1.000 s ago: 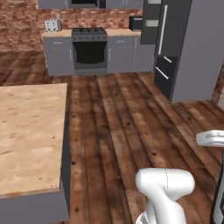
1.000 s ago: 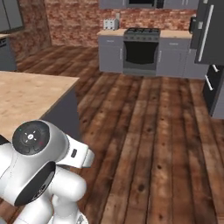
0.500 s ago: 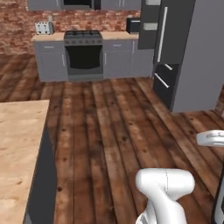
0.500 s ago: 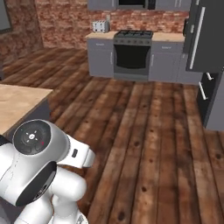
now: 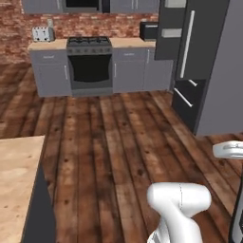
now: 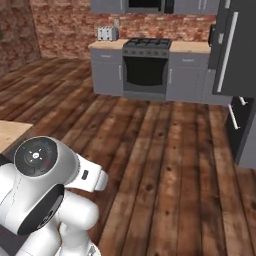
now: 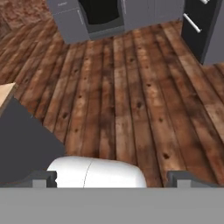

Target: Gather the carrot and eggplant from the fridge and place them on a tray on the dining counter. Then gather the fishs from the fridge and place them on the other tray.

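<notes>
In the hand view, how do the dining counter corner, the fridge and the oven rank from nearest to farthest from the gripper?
1. The dining counter, its wooden corner at the left edge, is nearest to the open gripper.
2. The fridge, dark, at the upper right, comes next.
3. The oven, at the top centre across the wooden floor, is farthest, only slightly beyond the fridge.

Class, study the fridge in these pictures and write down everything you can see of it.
The fridge is tall and dark grey, standing on the wood floor at the right, beside the grey cabinets. A long pale vertical bar handle runs down its upper door, and two shorter pale bars cross the drawers below. An upper door appears swung open. Nothing touches it.
</notes>
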